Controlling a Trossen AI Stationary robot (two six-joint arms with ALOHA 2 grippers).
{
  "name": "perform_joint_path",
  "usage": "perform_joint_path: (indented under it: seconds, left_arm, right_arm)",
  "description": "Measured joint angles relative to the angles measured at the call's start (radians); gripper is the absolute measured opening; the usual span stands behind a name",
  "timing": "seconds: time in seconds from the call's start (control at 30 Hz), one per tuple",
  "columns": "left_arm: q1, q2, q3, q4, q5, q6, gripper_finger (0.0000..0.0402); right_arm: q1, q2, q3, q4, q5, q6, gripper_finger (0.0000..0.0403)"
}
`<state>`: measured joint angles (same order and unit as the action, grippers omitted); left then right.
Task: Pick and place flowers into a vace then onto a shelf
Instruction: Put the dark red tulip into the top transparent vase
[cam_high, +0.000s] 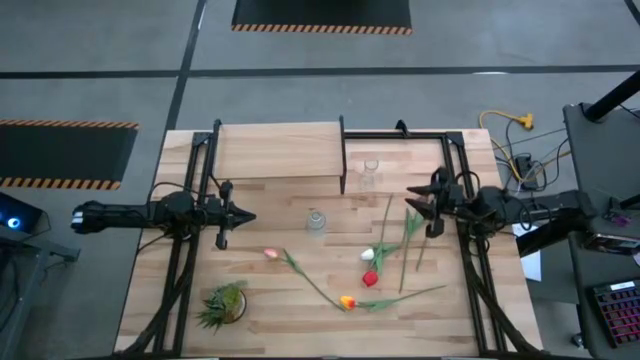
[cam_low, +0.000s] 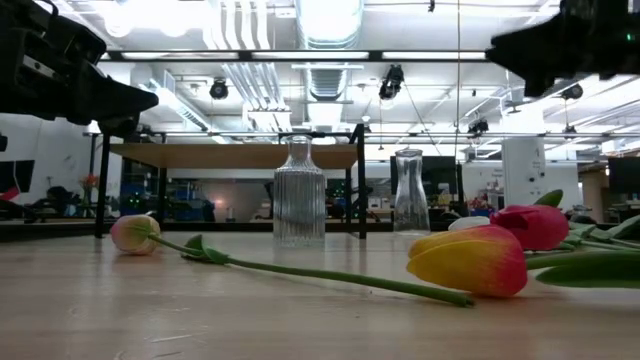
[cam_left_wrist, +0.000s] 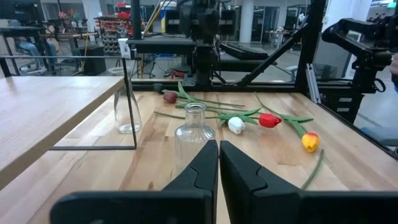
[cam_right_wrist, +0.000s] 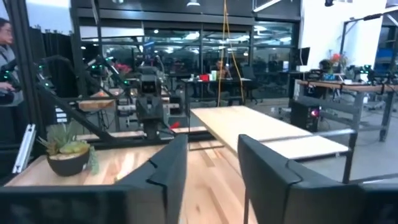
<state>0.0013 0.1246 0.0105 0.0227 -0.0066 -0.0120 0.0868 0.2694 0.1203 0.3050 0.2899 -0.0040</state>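
The flowers lie loose on the surface, none in a vase: we see a pink one (cam_high: 270, 254) near the middle, an orange-yellow one (cam_high: 347, 301) toward the near edge, and a red one (cam_high: 369, 279) and a white one (cam_high: 368, 254) close together toward the right side. The dark maroon one (cam_left_wrist: 170, 98) shows clearly only in the left wrist view; from above we can hardly make out its head among the crossing green stems.

Two clear glass vases stand upright and empty: a ribbed one (cam_high: 316, 222) near the centre, and a smooth one (cam_high: 370, 174) just beside the right end of the shelf (cam_high: 277, 150), which stands along the far edge. A small potted plant (cam_high: 223, 305) sits near the near-left corner.

The left gripper (cam_high: 246, 216) hangs above the surface left of the ribbed vase, its fingers pressed together and holding nothing. The right gripper (cam_high: 412, 200) hovers over the right side with its fingers spread, also empty.

In the right wrist view a person (cam_right_wrist: 7, 37) is cut off at the edge, standing in a room of workbenches and equipment.
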Motion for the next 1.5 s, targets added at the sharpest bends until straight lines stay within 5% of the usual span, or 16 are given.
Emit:
perform_joint_path:
  seconds: [0.3,1.1,1.5]
  left_arm:
    - [0.0,0.0,0.0,0.0,0.0,-0.001,0.0]
    - [0.0,-0.001,0.0,-0.001,0.0,-0.001,0.0]
    - [0.0,-0.001,0.0,-0.001,0.0,-0.001,0.0]
  right_arm:
    - [0.0,0.18,0.232,-0.146,0.001,0.056,0.0171]
    - [0.001,0.637,0.606,-1.068,-0.052,1.052,0.0146]
    - [0.038,0.783,0.601,-1.098,-0.106,1.231,0.0143]
